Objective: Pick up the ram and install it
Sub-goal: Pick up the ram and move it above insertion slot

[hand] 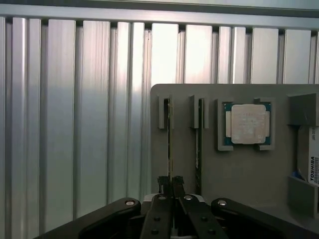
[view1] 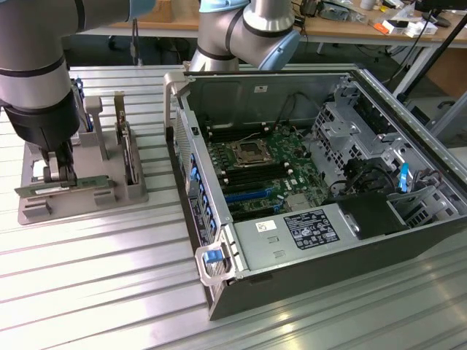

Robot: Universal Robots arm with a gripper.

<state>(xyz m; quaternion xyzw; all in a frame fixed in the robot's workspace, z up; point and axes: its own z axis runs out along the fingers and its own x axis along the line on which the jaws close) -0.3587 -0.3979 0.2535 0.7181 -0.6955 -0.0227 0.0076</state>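
The gripper (view1: 58, 175) is sitting at the exterior view's left, over the near end of a gray parts holder (view1: 109, 197). It is pinching the ram (view1: 87, 184), with its fingers drawn in narrow on the stick's thin upper edge. The ram is standing on edge at the holder's near end, running left to right. Whether it is sitting in its slot or lifting clear of it cannot be told.

In the wrist view a second ram stick (hand: 199, 134) is standing just beside the gripped one, in the next slot. Beyond it a square silver processor (hand: 247, 123) is lying flat in its pocket, and a hard drive (hand: 311, 164) with a white label is showing at the holder's edge.

To the exterior view's right, apart from the holder, an open computer case (view1: 292, 284) is lying on the ribbed aluminium tabletop (view1: 109, 292). Its motherboard (view1: 270, 171) is facing up.
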